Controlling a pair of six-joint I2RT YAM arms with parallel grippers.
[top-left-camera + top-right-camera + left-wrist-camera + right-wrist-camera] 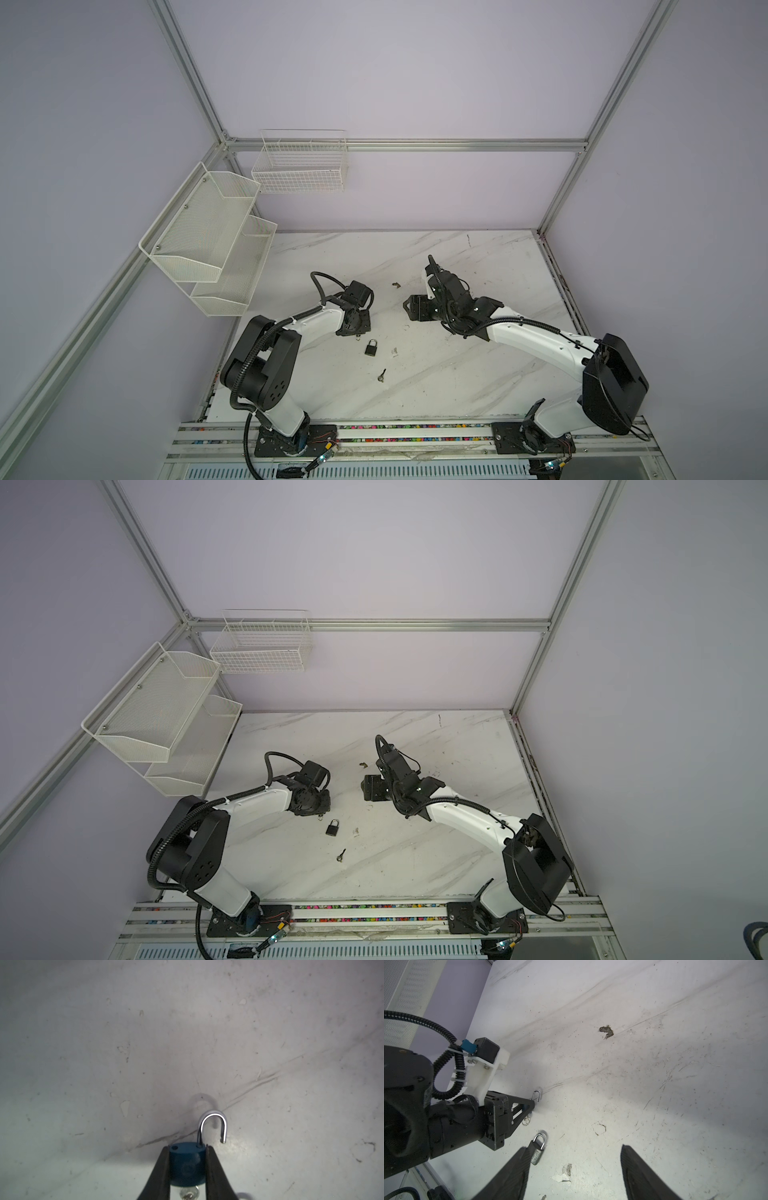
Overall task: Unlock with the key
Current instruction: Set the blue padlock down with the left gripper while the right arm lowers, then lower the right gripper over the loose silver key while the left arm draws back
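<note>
My left gripper (pixel 188 1148) is shut on the body of a small blue padlock (pixel 187 1164). Its silver shackle (pixel 213 1124) stands swung open, with one end free of the body. A key (pixel 189 1193) with a ring sticks out of the padlock's underside. In both top views this gripper (pixel 353 329) (pixel 309 806) points down at the table and hides the lock. My right gripper (pixel 573 1159) (pixel 409 307) hovers open and empty to the right. A black padlock (pixel 371 347) (pixel 537 1150) lies shut on the table, with a loose key (pixel 381 375) in front of it.
The marble table (pixel 478 374) carries dark stains (pixel 606 1031) and a chipped patch (pixel 560 1177). Two white mesh shelves (pixel 208 245) hang on the left wall and a wire basket (pixel 301 166) on the back wall. The arm bases sit on the front rail (pixel 415 436).
</note>
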